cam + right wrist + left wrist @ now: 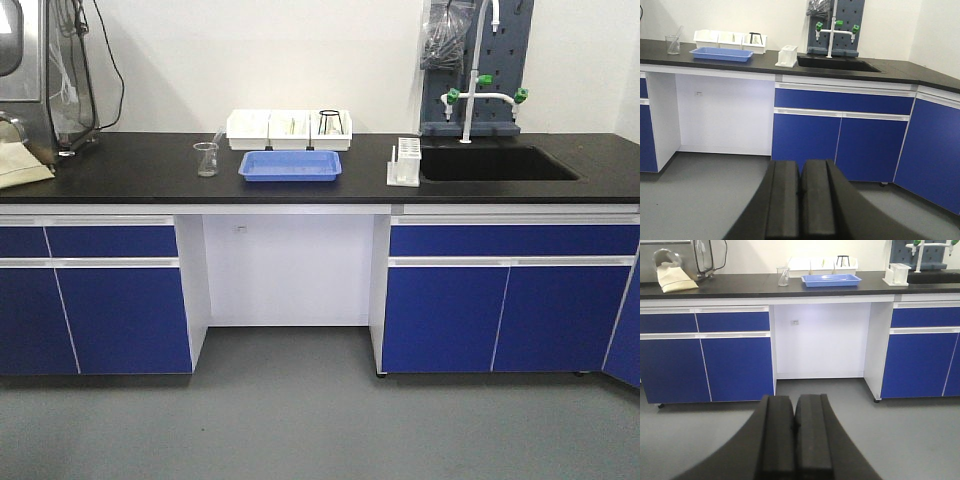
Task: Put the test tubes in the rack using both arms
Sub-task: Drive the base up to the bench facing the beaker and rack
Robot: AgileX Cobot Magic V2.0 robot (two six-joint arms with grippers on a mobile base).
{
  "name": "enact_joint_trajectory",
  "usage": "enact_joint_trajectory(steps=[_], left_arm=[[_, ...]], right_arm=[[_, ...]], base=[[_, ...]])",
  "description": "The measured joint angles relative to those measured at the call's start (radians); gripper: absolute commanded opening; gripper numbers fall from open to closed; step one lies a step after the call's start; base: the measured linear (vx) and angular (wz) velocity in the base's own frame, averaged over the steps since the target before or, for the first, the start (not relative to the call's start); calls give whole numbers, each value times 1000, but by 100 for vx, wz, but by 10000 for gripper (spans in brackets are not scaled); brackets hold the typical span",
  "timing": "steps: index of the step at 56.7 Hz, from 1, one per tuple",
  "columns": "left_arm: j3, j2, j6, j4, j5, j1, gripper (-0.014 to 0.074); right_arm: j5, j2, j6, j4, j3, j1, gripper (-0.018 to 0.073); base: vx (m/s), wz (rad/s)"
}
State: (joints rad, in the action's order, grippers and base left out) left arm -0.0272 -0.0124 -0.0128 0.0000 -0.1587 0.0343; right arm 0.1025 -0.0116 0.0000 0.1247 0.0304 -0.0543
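Note:
The white rack (404,163) stands on the black counter (120,165) just left of the sink, also seen as the rack (896,274) and the rack (787,55) from the wrists. The test tubes are too small to make out from this distance. A thin clear piece leans out of the beaker (206,158). My left gripper (794,402) is shut with nothing in it, held out level over the grey floor and far from the counter. My right gripper (800,167) is likewise shut and empty, facing the cabinets. Neither arm shows in the front view.
A blue tray (290,165) lies mid-counter with three white bins (288,128) behind it. A sink (495,163) with a white tap sits at the right. Blue cabinets (510,310) flank a knee recess (288,270). A cloth bag (675,279) rests at the far left.

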Motion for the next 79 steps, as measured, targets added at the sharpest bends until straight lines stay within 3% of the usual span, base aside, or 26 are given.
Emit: enact_joint_trajectory(steps=[79], left_arm=[[0, 0, 0, 0, 0, 0, -4]], right_arm=[[0, 0, 0, 0, 0, 0, -8]], base=[[27, -1]])
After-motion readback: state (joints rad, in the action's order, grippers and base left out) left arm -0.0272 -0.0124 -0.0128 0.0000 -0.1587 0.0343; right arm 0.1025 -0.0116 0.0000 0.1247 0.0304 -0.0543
